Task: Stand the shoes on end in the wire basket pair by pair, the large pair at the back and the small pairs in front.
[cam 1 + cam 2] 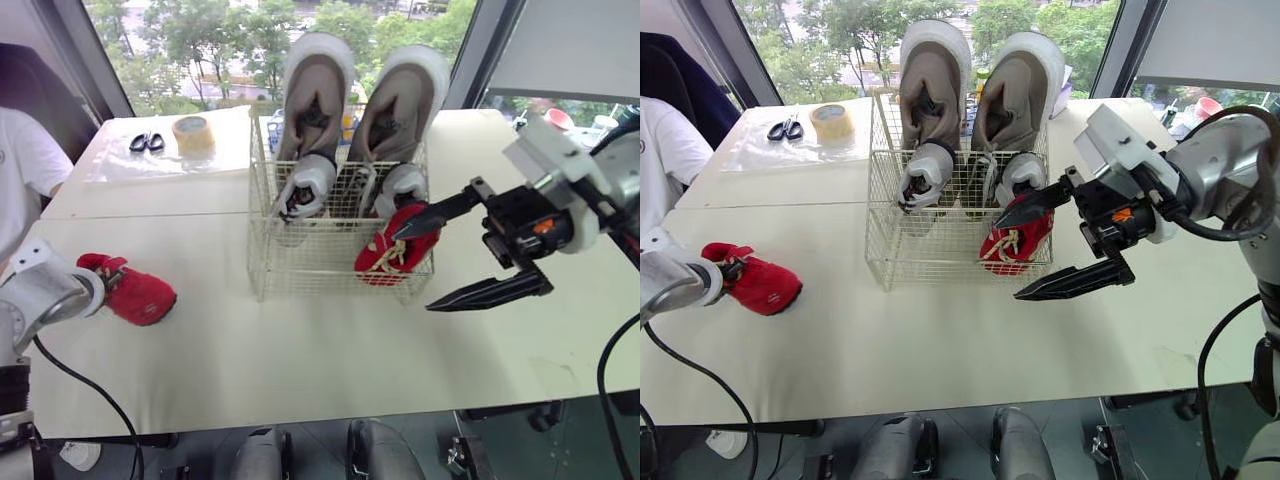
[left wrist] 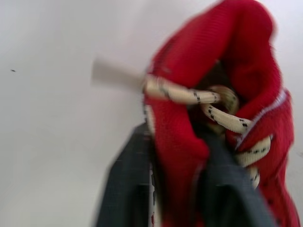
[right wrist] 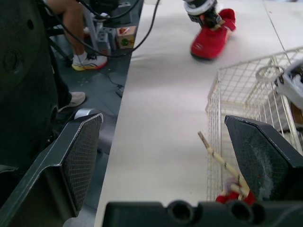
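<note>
Inside your left hand, shut tight, sits a red shoe — your right hand gapes wide beside the basket.

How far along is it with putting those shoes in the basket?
Nearly done. The large tan shoes stand at the back of the basket, the small grey shoes before them, one red shoe in front. The left fingers grip the other red shoe on the table; the right fingers are open beside the basket. That shoe remains.
</note>
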